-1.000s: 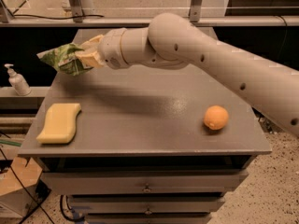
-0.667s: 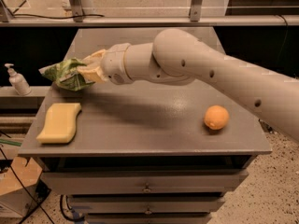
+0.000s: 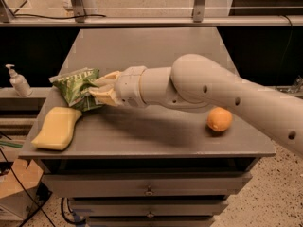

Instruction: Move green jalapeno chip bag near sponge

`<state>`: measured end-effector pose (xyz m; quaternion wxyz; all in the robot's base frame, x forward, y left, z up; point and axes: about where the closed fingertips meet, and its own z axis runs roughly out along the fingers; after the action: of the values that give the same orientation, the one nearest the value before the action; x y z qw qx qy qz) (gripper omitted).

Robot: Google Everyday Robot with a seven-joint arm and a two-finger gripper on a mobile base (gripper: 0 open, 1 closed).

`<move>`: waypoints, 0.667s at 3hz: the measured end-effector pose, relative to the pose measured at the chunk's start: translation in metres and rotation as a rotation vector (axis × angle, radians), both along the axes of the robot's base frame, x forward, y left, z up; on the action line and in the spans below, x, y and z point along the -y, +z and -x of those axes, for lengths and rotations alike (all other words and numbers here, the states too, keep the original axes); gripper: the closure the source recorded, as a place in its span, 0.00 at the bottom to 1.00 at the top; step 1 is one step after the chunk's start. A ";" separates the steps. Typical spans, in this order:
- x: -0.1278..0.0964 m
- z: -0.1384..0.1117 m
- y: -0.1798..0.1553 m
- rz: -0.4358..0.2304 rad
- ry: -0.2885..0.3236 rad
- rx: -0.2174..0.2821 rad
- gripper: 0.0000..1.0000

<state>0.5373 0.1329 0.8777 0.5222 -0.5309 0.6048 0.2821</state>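
The green jalapeno chip bag point(image 3: 75, 88) is just above the grey table's left side, tilted, its lower edge right next to the sponge's far end. The pale yellow sponge point(image 3: 57, 127) lies flat at the front left corner. My gripper point(image 3: 100, 90) reaches in from the right and is opening at the bag's right side, with one finger above and one below it. The white arm crosses the middle of the table.
A round orange fruit point(image 3: 219, 119) sits on the grey table point(image 3: 156, 46) at the right. A soap pump bottle point(image 3: 18, 81) stands on a ledge left of the table. A metal rail runs along the back. Drawers are below the tabletop.
The gripper has carried the bag down and toward the front, from above the table's left rear to just beside the sponge. The sponge has shifted slightly left and toward the front; the orange has not moved.
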 end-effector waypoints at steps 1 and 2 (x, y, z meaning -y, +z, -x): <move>0.002 0.001 0.000 0.001 -0.002 -0.001 0.15; 0.000 0.002 0.000 0.002 0.001 0.001 0.00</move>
<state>0.5353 0.1331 0.8781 0.5219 -0.5317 0.6047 0.2815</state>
